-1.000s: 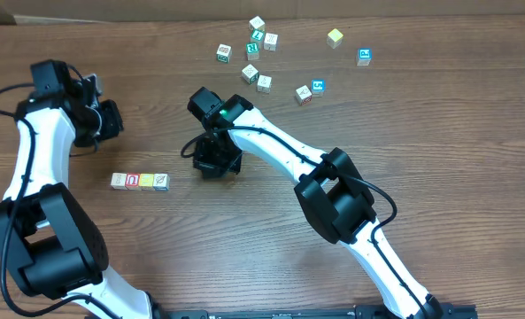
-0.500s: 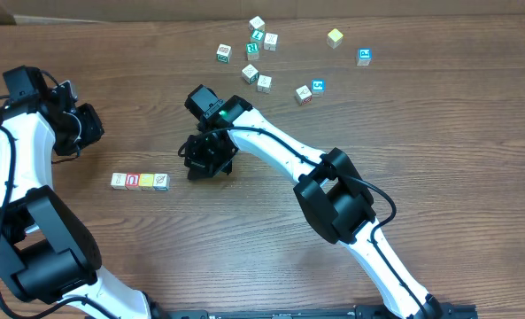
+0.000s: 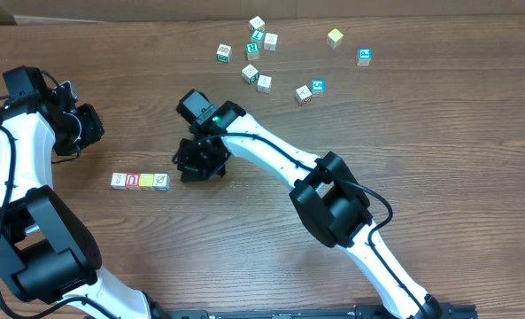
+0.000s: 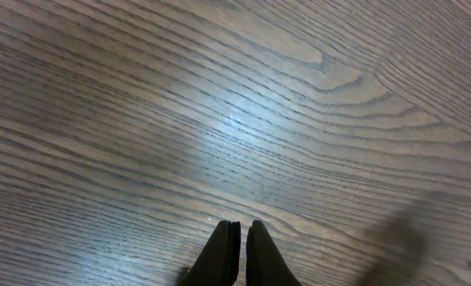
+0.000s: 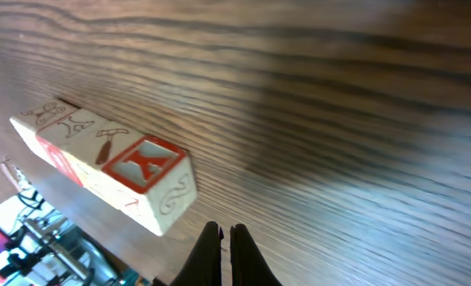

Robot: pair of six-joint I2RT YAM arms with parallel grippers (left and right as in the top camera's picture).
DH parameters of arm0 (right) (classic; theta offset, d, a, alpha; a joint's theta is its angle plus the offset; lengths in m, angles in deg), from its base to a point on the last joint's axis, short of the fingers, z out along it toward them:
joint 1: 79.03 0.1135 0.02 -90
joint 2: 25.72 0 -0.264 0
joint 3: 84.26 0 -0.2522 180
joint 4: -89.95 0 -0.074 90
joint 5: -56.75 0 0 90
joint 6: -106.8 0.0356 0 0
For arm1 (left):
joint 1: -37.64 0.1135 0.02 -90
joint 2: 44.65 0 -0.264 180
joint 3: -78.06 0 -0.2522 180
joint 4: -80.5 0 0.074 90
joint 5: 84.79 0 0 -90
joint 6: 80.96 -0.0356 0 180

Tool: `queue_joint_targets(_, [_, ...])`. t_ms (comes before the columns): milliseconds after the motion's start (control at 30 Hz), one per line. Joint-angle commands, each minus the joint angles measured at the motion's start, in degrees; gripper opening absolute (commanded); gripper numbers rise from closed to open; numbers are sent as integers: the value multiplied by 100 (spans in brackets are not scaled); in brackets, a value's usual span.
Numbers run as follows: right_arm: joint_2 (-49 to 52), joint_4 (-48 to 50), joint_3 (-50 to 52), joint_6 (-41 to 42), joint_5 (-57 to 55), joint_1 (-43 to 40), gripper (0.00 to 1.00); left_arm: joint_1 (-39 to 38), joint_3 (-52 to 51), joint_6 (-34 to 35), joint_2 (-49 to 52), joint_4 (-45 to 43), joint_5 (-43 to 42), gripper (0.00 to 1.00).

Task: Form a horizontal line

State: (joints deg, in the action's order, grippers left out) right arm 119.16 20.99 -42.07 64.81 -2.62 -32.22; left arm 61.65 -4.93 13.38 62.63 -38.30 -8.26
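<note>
Four small letter cubes lie side by side in a horizontal line on the wooden table: cream-white (image 3: 118, 181), red-marked (image 3: 132, 181), yellow (image 3: 146, 181) and white with green marking (image 3: 161, 181). My right gripper (image 3: 189, 168) hangs shut and empty just right of the row's right end. In the right wrist view the row (image 5: 108, 167) runs away to the upper left, its near cube showing a red letter on its side, and the shut gripper (image 5: 227, 232) sits a little apart from it. My left gripper (image 3: 83, 133) is shut over bare wood (image 4: 239, 226), up and left of the row.
Several other letter cubes are scattered at the back of the table, around a cluster (image 3: 255, 55), with a yellow-green one (image 3: 335, 37), a blue one (image 3: 364, 56) and a pair (image 3: 311, 90) to the right. The right arm's forearm (image 3: 271, 155) stretches across the table's middle.
My right gripper has slid left and slightly down, closer to the row's right end. The left arm swung left early on, then held still. The cubes have not moved.
</note>
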Motion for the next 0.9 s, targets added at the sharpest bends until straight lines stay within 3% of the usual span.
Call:
queue_joint_targets(0, [46,247,35,17,-170,162,4,-2,116,83,48,13,-7,4])
queue_joint_targets(633, [46,444,35,295,-605,203,4,-4,116,83,48,13,-9,4])
queue_joint_targets(767, [9,-197,-52,258,-1357,-96,4,-9,116,81,33,68,-74,4])
queue_joint_targets(867, [-227,-955,-142,251,-2140,-385,4,26,120,-168,-81,138,-800,4])
